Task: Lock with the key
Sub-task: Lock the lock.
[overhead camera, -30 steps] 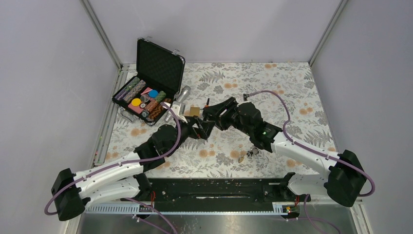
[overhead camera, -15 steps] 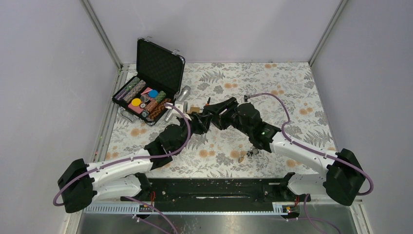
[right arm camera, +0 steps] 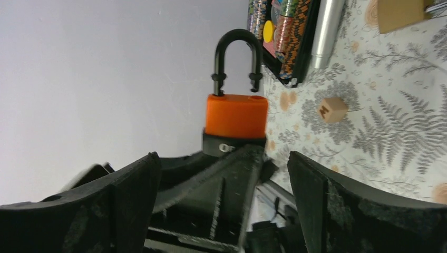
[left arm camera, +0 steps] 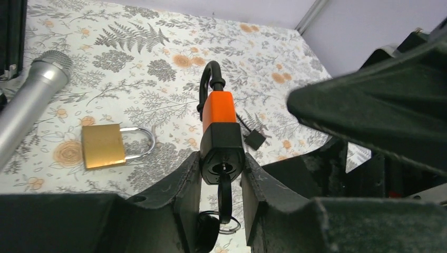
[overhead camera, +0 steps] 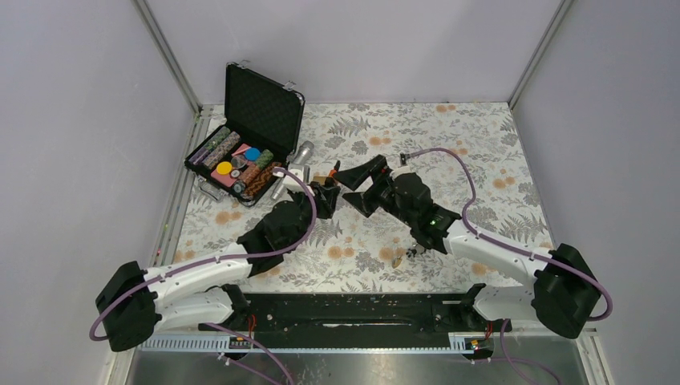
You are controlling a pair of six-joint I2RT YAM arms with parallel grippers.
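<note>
left jaws clamp orange-bodied black-shackled padlock | right jaws gape empty beside it | risk: padlock may twist in grip when dark key turns; shackle seemingly unseated

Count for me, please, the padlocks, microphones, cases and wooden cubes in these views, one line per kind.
Padlocks: 2, the orange padlock and the brass padlock
Microphones: 1, the silver microphone
Cases: 1, the open black case
Wooden cubes: 1, the wooden cube
Total: 5
</note>
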